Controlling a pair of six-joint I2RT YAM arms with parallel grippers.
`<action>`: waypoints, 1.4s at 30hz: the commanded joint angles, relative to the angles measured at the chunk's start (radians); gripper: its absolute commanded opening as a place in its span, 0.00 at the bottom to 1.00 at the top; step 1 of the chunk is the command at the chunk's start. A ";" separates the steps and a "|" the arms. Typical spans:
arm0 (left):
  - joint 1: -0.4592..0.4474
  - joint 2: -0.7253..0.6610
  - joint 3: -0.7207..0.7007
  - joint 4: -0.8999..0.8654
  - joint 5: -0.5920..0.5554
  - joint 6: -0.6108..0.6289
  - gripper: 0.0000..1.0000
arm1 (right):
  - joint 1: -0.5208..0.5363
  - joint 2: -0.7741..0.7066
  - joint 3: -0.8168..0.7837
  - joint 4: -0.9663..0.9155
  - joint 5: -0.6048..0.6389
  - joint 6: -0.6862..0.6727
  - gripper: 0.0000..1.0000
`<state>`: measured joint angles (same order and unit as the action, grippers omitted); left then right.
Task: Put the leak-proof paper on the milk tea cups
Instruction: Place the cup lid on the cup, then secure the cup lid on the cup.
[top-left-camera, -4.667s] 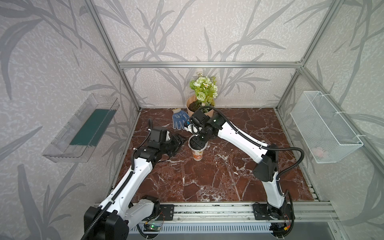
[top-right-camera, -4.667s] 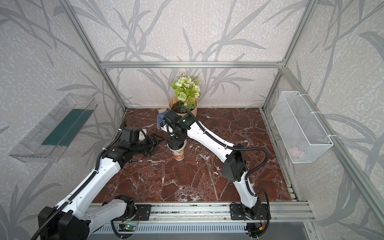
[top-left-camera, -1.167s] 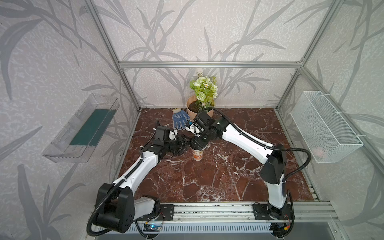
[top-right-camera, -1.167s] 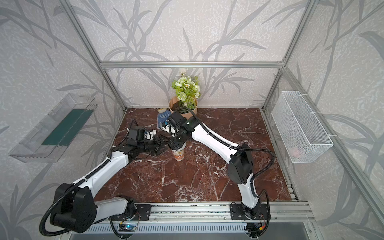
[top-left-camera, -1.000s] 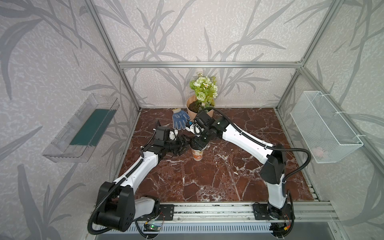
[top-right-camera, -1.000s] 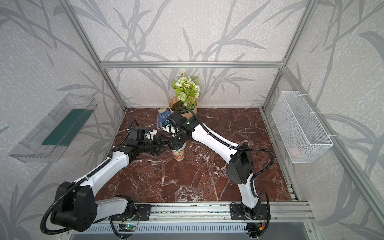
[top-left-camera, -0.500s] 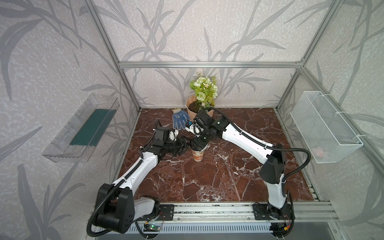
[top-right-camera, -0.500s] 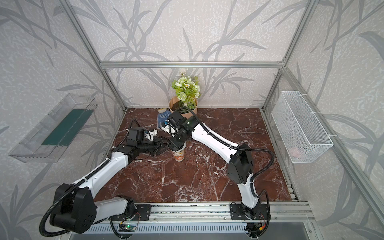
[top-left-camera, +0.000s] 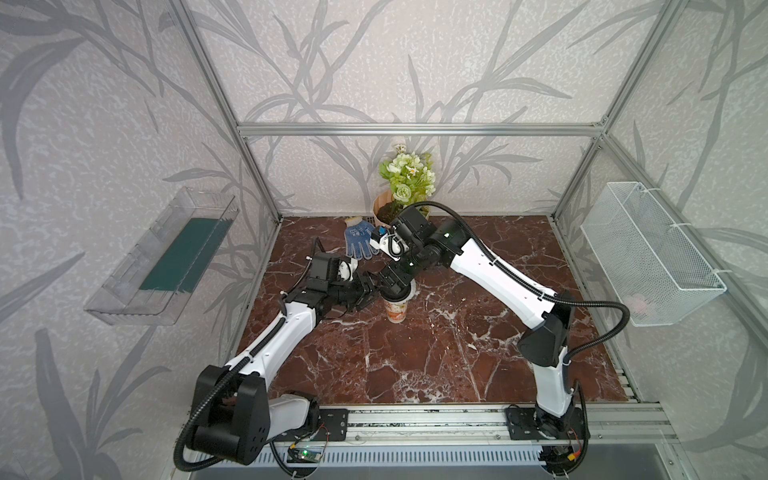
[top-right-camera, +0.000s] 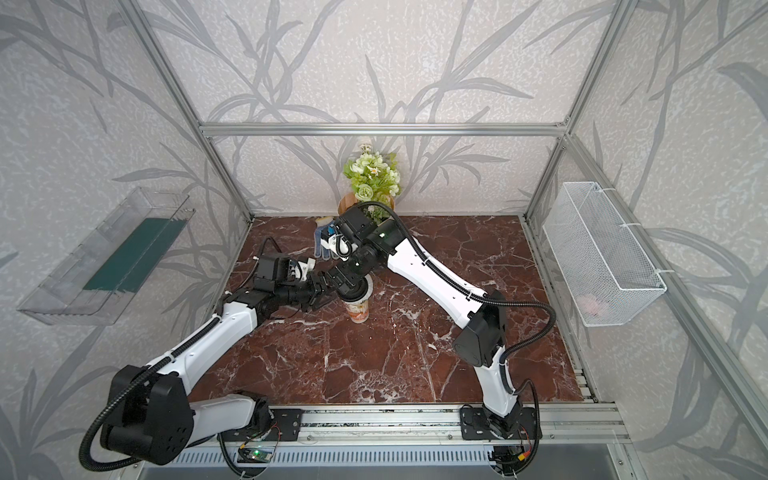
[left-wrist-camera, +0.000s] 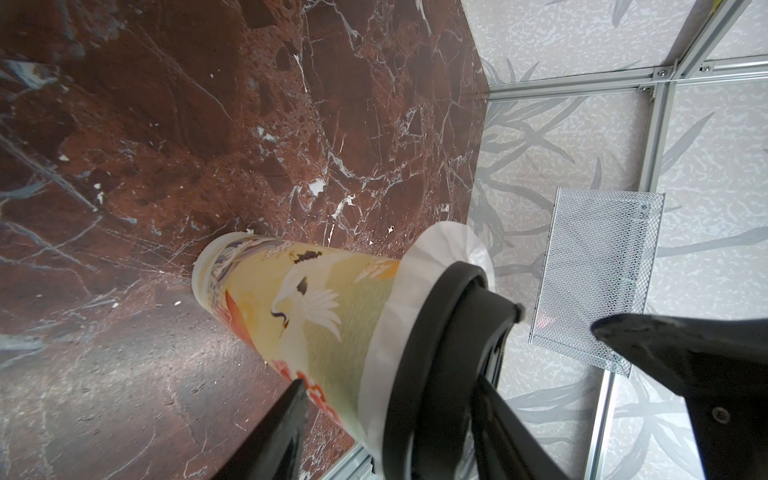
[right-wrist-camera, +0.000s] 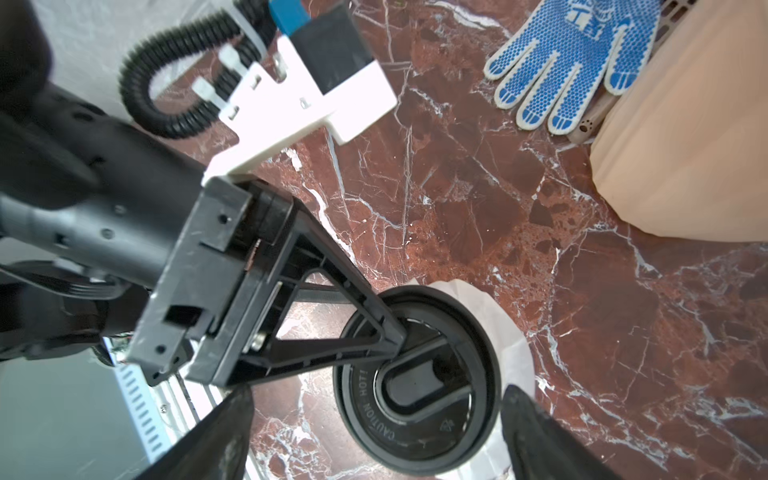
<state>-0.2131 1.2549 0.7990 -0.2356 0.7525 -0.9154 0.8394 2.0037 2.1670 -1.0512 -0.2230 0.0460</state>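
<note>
The milk tea cup (top-left-camera: 397, 311) (top-right-camera: 359, 311) (left-wrist-camera: 316, 307) stands upright mid-table, white with a crane print and orange-red base. The leak-proof paper (left-wrist-camera: 440, 245) (right-wrist-camera: 513, 345) lies over its rim, and its crinkled edge sticks out under a black lid (left-wrist-camera: 432, 345) (right-wrist-camera: 415, 399) seated on top. My left gripper (top-left-camera: 372, 293) (top-right-camera: 329, 295) (left-wrist-camera: 395, 419) is shut on the lid's edge, with one finger (right-wrist-camera: 374, 324) across the lid top and the other against the cup wall. Above the lid my right gripper (top-left-camera: 391, 283) (top-right-camera: 348, 283) (right-wrist-camera: 386, 440) stands open, its fingers wide of the lid on both sides.
A peach flower pot (top-left-camera: 384, 210) (right-wrist-camera: 685, 158) with green flowers stands at the back, a blue dotted glove (top-left-camera: 360, 237) (right-wrist-camera: 573, 62) lies beside it. A white wire basket (top-left-camera: 648, 257) hangs on the right wall, a clear tray (top-left-camera: 166, 262) on the left wall.
My left gripper has reached the cup top and shut on the lid's edge. The right gripper has opened wider and let go of the lid.
</note>
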 joint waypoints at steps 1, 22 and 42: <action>-0.005 0.041 -0.034 -0.179 -0.072 0.021 0.59 | -0.032 -0.124 -0.103 0.074 -0.007 0.162 0.87; -0.005 0.037 -0.027 -0.186 -0.069 0.027 0.59 | -0.175 -0.440 -1.005 0.897 -0.391 1.095 0.41; -0.005 0.040 -0.027 -0.191 -0.069 0.030 0.59 | -0.175 -0.448 -1.044 0.846 -0.386 1.043 0.34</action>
<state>-0.2131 1.2549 0.8055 -0.2531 0.7525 -0.9081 0.6682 1.5700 1.1282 -0.2207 -0.5949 1.0954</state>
